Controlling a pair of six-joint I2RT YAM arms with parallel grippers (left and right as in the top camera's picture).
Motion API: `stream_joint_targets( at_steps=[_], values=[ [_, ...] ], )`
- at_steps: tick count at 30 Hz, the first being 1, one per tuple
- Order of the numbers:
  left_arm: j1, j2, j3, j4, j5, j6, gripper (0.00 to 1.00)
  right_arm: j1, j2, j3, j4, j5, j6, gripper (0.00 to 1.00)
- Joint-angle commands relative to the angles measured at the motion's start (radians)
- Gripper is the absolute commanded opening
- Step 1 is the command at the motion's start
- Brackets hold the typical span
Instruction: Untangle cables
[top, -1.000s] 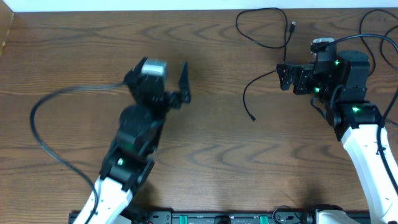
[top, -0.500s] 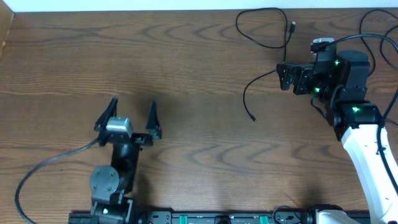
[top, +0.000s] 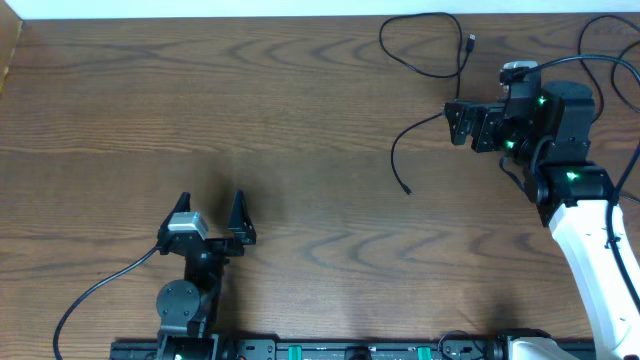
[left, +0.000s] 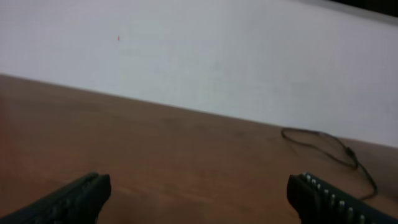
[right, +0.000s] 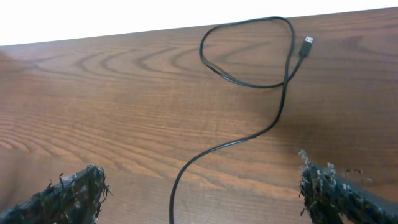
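Black left fingers (top: 241, 208) have pulled back down the table (top: 320, 130), spread.

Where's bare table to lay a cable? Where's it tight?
Free: the brown wooden table's far-left and centre, between the left gripper and the thin black cable; also the near strip below that cable's end. Tight: far-right, where it loops beside the right gripper.

Wooden table (top: 300, 100), black cable (right: 255, 86) lying loose

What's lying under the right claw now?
One black cable crosses the wooden table beneath the open right claw, between its fingers; its plug lies farther out. Where the cable runs under the wrist is hidden.
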Motion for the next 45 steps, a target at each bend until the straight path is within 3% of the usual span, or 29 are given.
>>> stream_joint_targets(
  at_steps=[1,8,20,45],
  values=[
    [0.006,-0.049,-0.002,-0.074,0.015,-0.015,0.96,0.006,-0.005,0.001,0.000,-0.005,0.007,0.99],
    [0.007,-0.095,-0.002,-0.272,0.015,0.008,0.96,0.006,-0.005,0.001,0.000,-0.005,0.007,0.99],
    [0.028,-0.095,-0.002,-0.272,0.024,0.125,0.96,0.006,-0.005,0.001,0.000,-0.005,0.007,0.99],
    [0.028,-0.092,-0.002,-0.270,0.011,0.154,0.96,0.006,-0.005,0.001,0.000,-0.005,0.007,0.99]
  ],
)
